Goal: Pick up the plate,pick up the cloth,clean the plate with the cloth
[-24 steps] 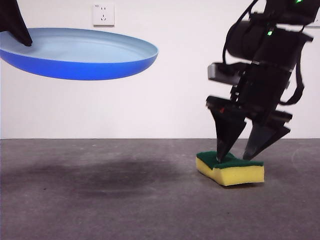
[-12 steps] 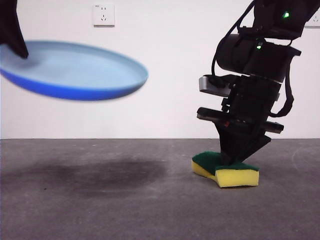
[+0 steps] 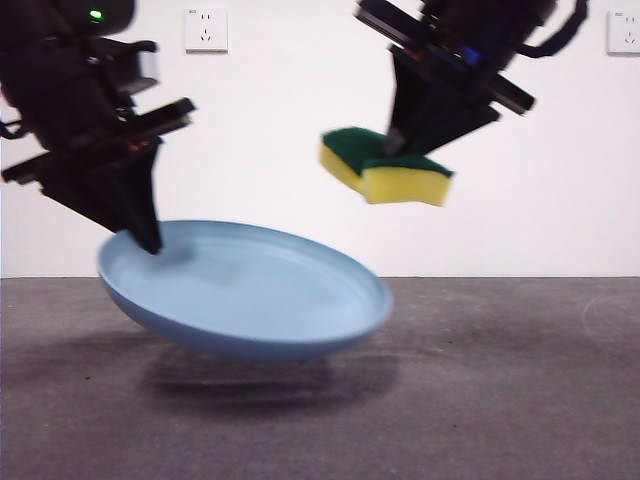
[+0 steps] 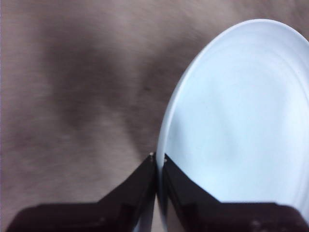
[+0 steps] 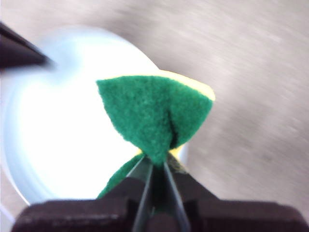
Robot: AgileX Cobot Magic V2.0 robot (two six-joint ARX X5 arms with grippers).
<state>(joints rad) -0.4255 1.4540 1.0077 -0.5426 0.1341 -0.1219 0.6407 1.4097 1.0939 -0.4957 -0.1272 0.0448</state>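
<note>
The light blue plate (image 3: 250,290) hangs tilted just above the table at centre left. My left gripper (image 3: 148,240) is shut on its left rim; the left wrist view shows the jaws pinching the plate's edge (image 4: 161,159). The cloth, a yellow sponge with a green top (image 3: 385,165), is held high in the air at upper right by my right gripper (image 3: 400,140), shut on it. In the right wrist view the pinched green layer (image 5: 154,113) hangs over the plate (image 5: 58,130).
A dark grey table (image 3: 500,390) runs across the foreground. A white wall with a socket (image 3: 206,30) stands behind. The plate casts a shadow (image 3: 260,375) on the table below it.
The right gripper has lifted the sponge from the table to high in the air and moved left. The left gripper has lowered the plate and brought it toward the centre.
</note>
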